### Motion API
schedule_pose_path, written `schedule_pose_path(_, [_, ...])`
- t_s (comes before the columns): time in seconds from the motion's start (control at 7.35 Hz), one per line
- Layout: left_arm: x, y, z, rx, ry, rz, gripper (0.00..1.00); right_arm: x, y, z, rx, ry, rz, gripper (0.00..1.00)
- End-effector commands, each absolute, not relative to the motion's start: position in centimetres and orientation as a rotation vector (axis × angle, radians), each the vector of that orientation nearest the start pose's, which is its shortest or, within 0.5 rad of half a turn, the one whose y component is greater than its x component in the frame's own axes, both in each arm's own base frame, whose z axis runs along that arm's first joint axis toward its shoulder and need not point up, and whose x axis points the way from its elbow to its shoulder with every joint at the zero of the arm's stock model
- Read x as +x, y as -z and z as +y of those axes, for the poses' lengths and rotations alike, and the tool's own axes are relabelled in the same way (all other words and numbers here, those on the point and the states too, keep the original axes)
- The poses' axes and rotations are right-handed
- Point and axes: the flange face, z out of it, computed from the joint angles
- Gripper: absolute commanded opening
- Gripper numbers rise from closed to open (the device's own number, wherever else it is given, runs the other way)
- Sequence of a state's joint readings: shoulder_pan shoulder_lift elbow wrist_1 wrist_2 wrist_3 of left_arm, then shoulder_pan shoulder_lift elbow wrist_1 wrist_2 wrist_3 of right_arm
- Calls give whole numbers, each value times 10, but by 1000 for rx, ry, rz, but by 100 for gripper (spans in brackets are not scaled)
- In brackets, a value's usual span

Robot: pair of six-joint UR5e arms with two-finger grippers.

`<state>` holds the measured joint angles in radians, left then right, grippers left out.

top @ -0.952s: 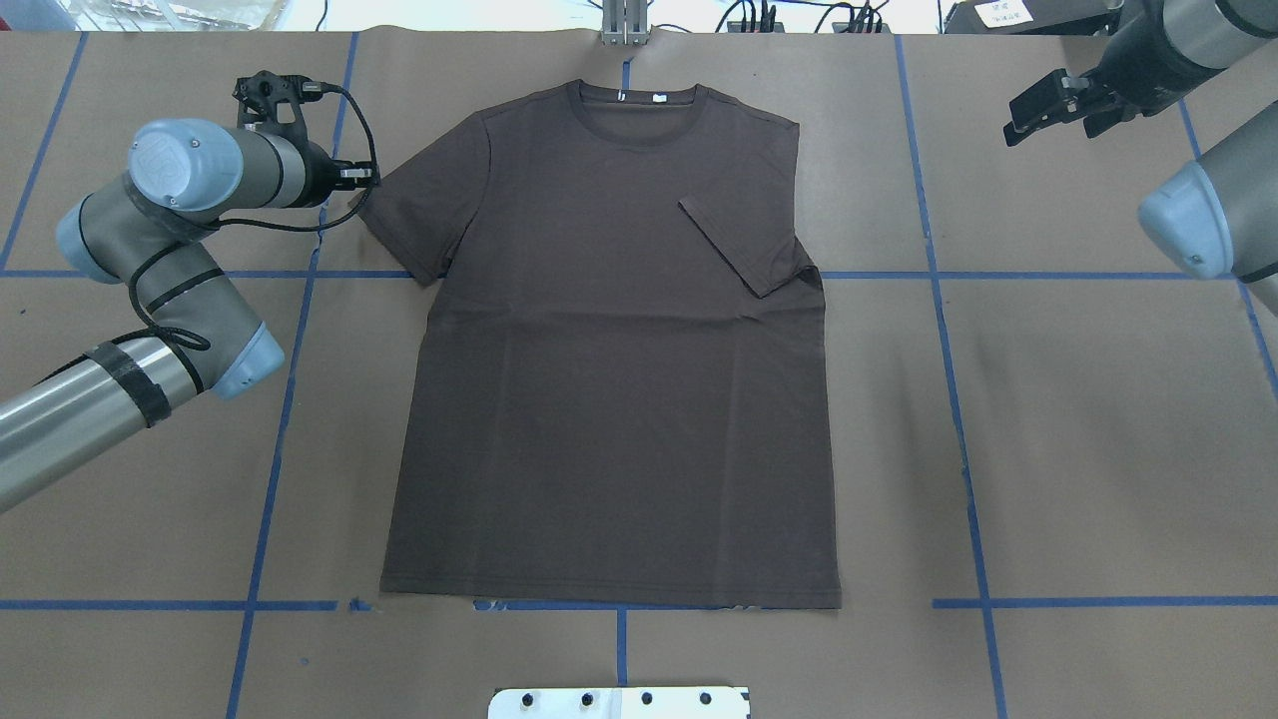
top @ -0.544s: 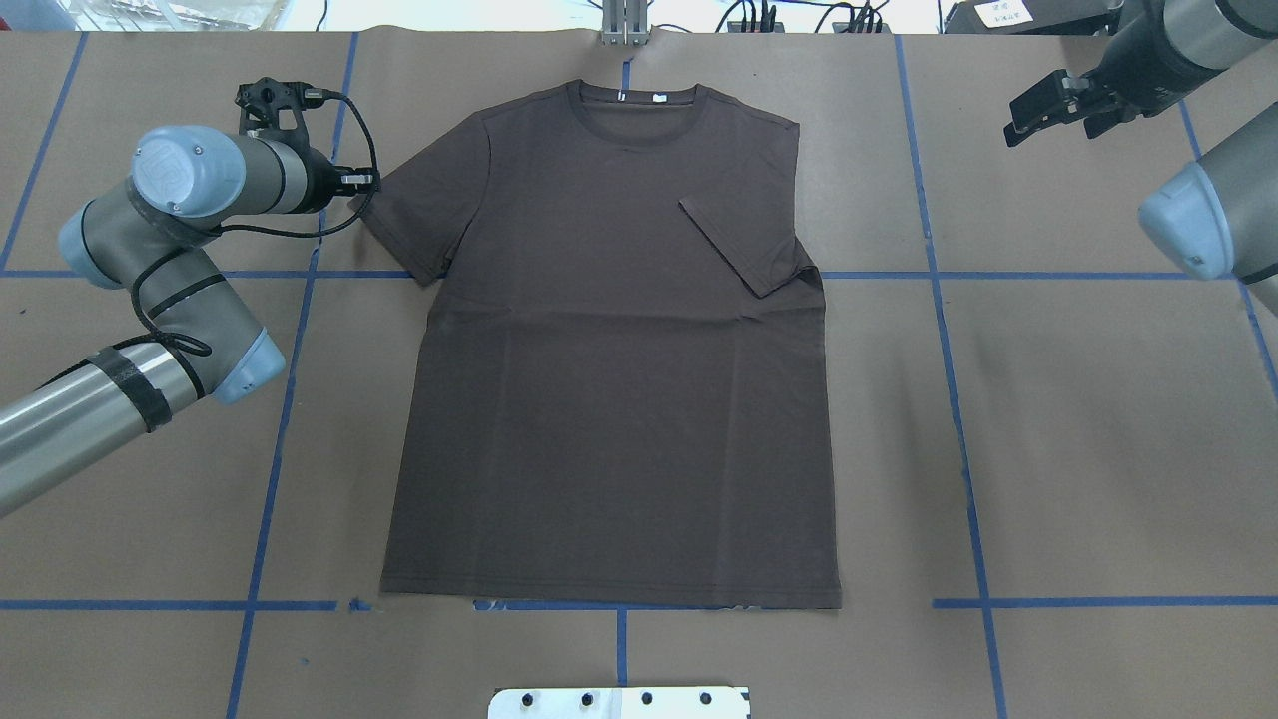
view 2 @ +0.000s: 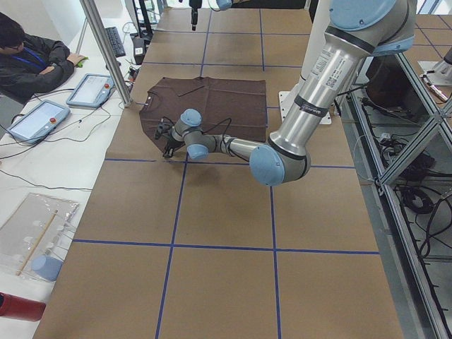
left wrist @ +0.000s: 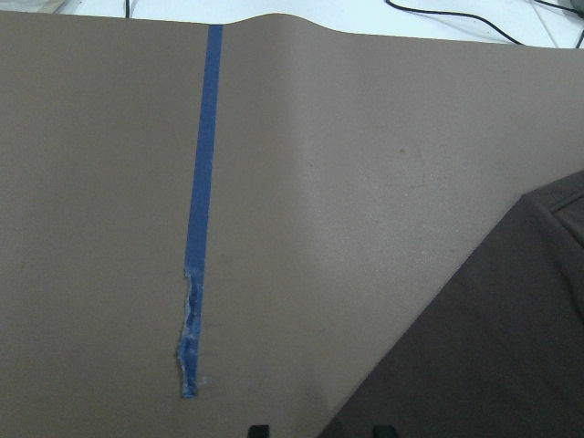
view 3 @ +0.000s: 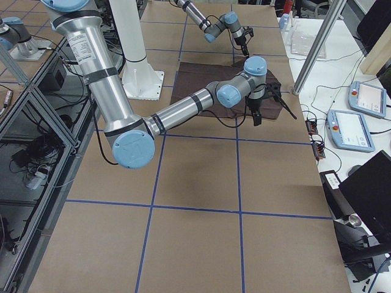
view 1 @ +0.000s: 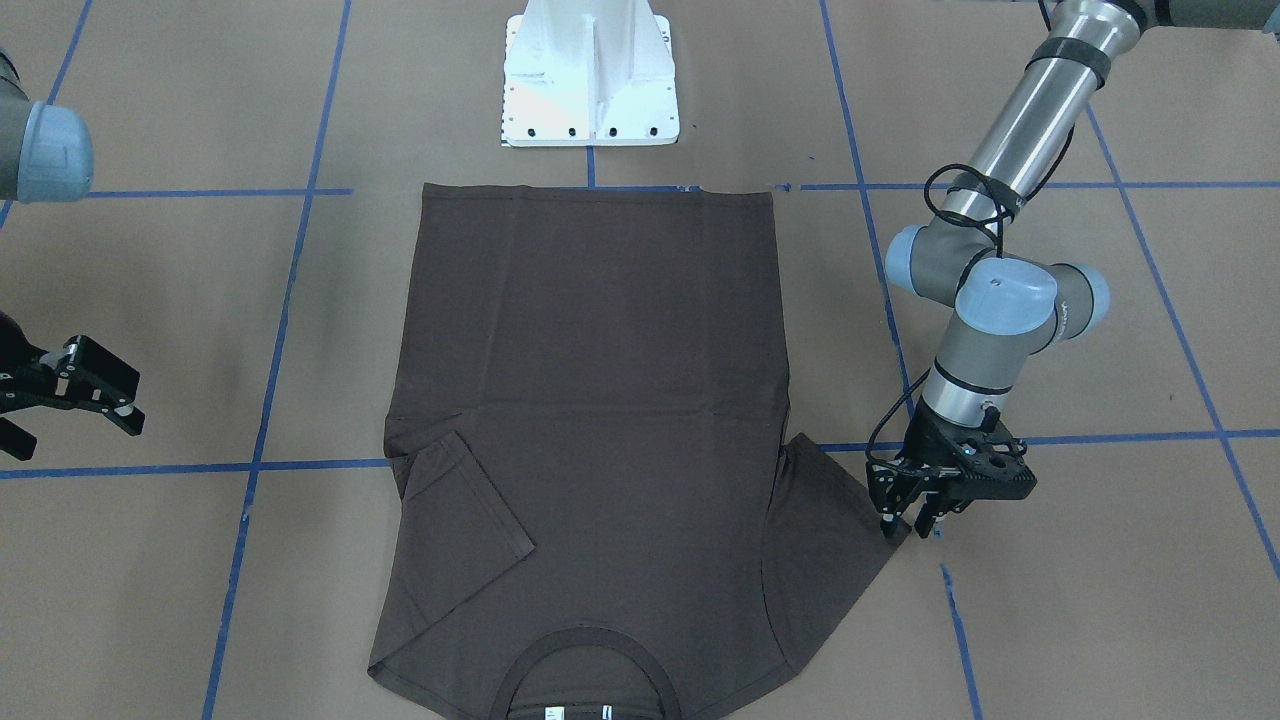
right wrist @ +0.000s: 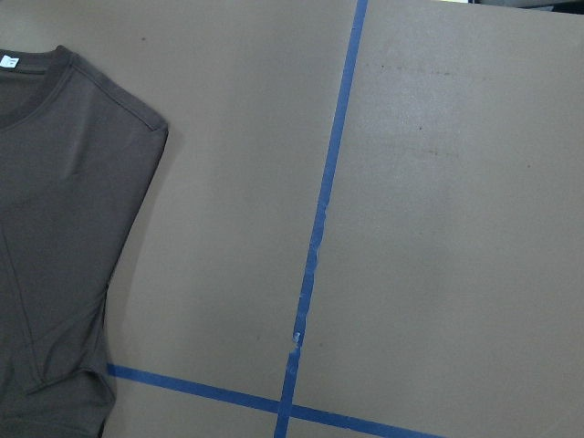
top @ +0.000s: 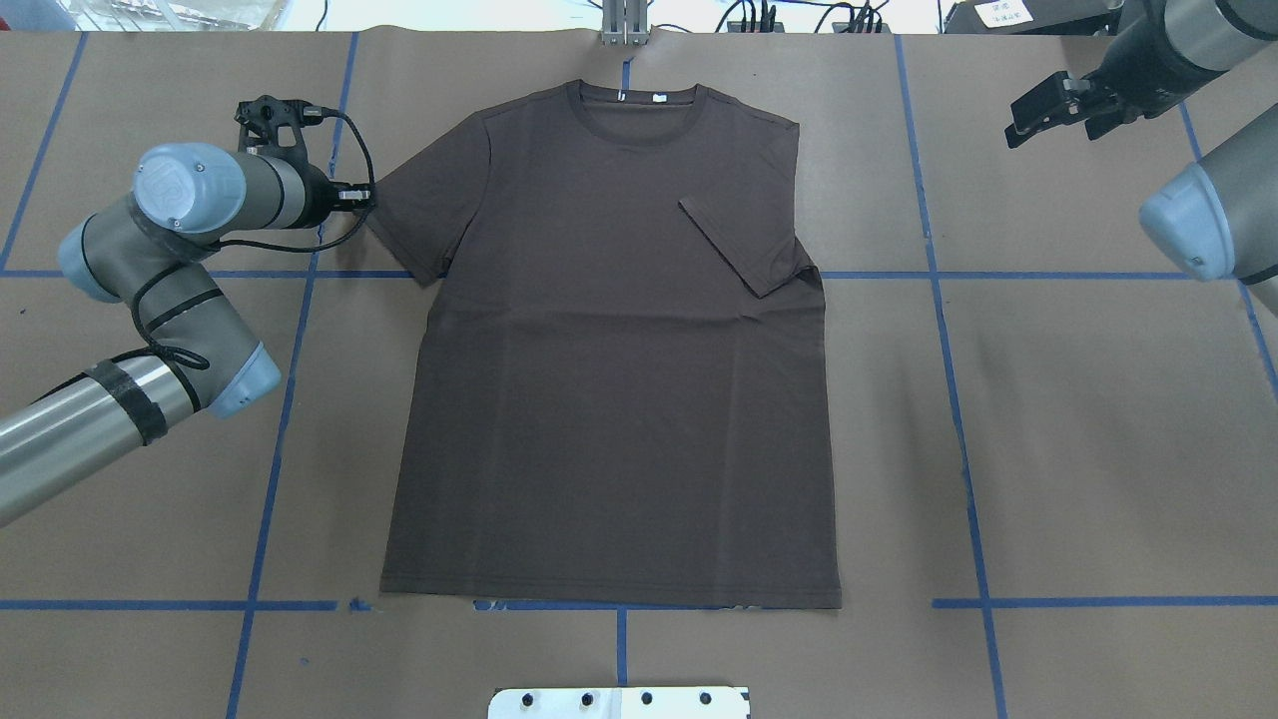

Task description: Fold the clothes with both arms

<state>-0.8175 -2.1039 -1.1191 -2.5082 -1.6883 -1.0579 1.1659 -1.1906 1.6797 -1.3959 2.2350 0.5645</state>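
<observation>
The dark brown T-shirt (top: 619, 399) lies flat on the brown paper, collar away from the robot. Its sleeve (top: 744, 250) on the robot's right is folded in over the chest; the other sleeve (view 1: 830, 540) lies spread out. My left gripper (view 1: 905, 522) points down at that spread sleeve's outer corner. It is open: in the left wrist view the two fingertips (left wrist: 258, 429) stand apart at the bottom edge, with the sleeve's edge (left wrist: 493, 347) between them. My right gripper (top: 1038, 110) hangs open and empty above bare paper, well off to the shirt's right.
Blue tape lines (top: 949, 300) grid the paper. The white pedestal base (view 1: 590, 70) stands just behind the shirt's hem. A seated person (view 2: 28, 56) and two tablets (view 2: 92, 88) are beyond the table's far edge, next to a metal post (view 2: 106, 49).
The left wrist has shifted slightly toward the robot along the sleeve's edge. The right gripper has not moved. The shirt has not moved.
</observation>
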Motion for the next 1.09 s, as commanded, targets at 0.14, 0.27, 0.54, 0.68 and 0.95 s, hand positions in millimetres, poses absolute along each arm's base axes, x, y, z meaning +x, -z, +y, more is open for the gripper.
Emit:
schedule_pose_path(0.14, [421,-467,-622,540,220,870,48,-182,-374,-608,266,71,-861,100])
schedule_pose_path(0.27, [421,-467,-622,539,222,870,48,-182,-374,-608,266,71,-861,100])
schedule_pose_path(0.54, [422,-460,-623,540,223,877,44,-182,-374,-608,266,71,-861,100])
schedule_pose_path(0.68, [422,-460,-623,540,217,877,44,-182,-376,-607,263,70,-860,100])
schedule_pose_path(0.95, [422,-461,-622,540,211,874,44,-182,-376,-607,263,70,-860,100])
